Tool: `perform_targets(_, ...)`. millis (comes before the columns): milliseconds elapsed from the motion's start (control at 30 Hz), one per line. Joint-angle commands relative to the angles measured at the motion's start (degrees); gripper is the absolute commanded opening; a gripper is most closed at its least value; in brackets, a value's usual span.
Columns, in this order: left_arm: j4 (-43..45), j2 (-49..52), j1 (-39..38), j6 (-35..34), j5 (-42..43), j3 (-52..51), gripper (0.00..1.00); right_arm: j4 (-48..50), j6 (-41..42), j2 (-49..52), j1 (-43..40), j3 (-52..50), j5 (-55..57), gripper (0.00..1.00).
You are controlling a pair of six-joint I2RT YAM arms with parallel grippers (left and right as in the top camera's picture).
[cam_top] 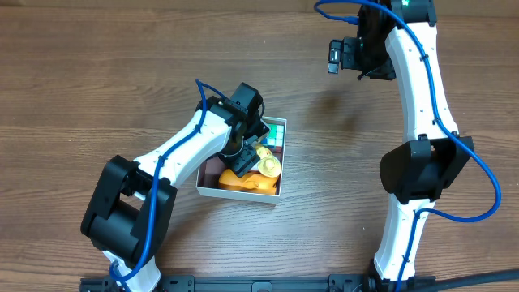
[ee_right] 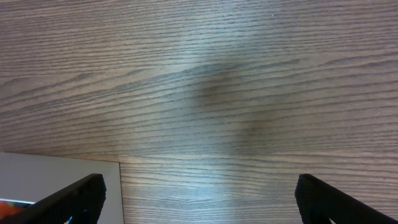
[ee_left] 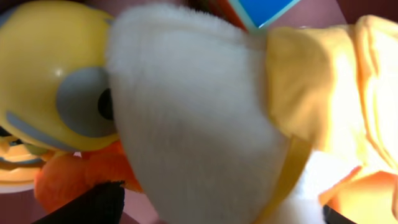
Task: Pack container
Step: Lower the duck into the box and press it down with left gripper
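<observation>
The container (cam_top: 235,193), a shallow white-walled box, sits at the table's middle and holds several toys. Among them are a yellow round toy (cam_top: 269,162) and an orange toy (cam_top: 235,180). My left gripper (cam_top: 243,158) reaches down into the container among the toys. In the left wrist view, its fingers (ee_left: 217,211) are spread on either side of a white plush toy (ee_left: 193,112). The yellow toy (ee_left: 50,74) and the orange toy (ee_left: 74,177) are next to it. My right gripper (cam_top: 334,57) is open and empty, high over bare table at the back right, and it also shows in the right wrist view (ee_right: 199,193).
A colourful puzzle cube (cam_top: 276,130) lies at the container's far corner, and its blue side (ee_left: 261,9) shows in the left wrist view. A pale flat surface (ee_right: 56,180) shows at the lower left of the right wrist view. The wooden table (cam_top: 365,227) surrounds the container.
</observation>
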Motion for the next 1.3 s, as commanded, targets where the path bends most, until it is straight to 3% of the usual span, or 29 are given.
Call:
perform_targets(0,-1.22,1.18,0.0,-0.63,-0.74,3.28,0.76,0.28,0.44,-0.52,0.09,1.25,0.74,1.0)
perform_targets(933,-7.06,1.18,-0.04,-2.6,-0.5,7.48,0.72,0.28,0.44,-0.52,0.09,1.25,0.74,1.0)
perform_targets(1267,-9.51,1.18,-0.02,-2.75,-0.37,16.06,0.73,0.28,0.44,-0.52,0.09,1.25,0.74,1.0)
